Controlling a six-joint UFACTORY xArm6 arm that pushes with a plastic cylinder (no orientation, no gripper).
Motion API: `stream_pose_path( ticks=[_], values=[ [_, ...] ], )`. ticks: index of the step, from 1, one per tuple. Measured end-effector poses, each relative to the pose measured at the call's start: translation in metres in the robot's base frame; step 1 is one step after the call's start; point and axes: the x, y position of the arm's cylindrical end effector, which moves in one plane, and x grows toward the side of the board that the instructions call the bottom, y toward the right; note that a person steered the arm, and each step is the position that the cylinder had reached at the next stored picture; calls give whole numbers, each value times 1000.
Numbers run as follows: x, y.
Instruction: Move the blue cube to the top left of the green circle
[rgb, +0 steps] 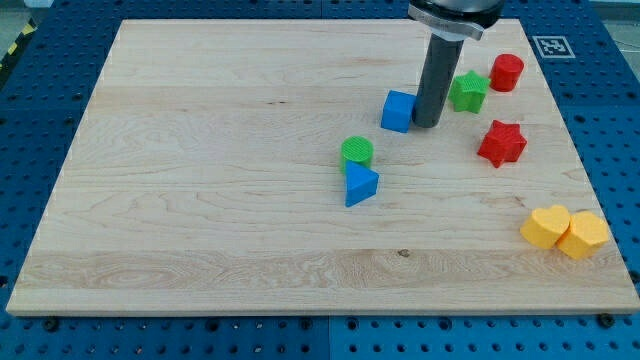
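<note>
The blue cube (398, 110) sits on the wooden board (200, 180), right of centre near the view's top. The green circle (357, 151) lies below and to the left of it, a short gap away. My tip (427, 124) stands against the cube's right side, touching or nearly touching it. The dark rod rises from there to the view's top edge.
A blue triangle (361, 184) touches the green circle from below. A green star (468, 92) sits just right of the rod. A red cylinder (507, 72) and a red star (501, 143) lie further right. Two yellow blocks (565, 230) sit at the lower right.
</note>
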Motion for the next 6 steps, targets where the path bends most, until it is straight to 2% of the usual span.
stream_pose_path(
  ticks=[1,3,4,5,6],
  values=[
    [-8,12],
    [-8,-90],
    [-11,-101],
    [-45,-73],
    [-79,-94]
  ],
)
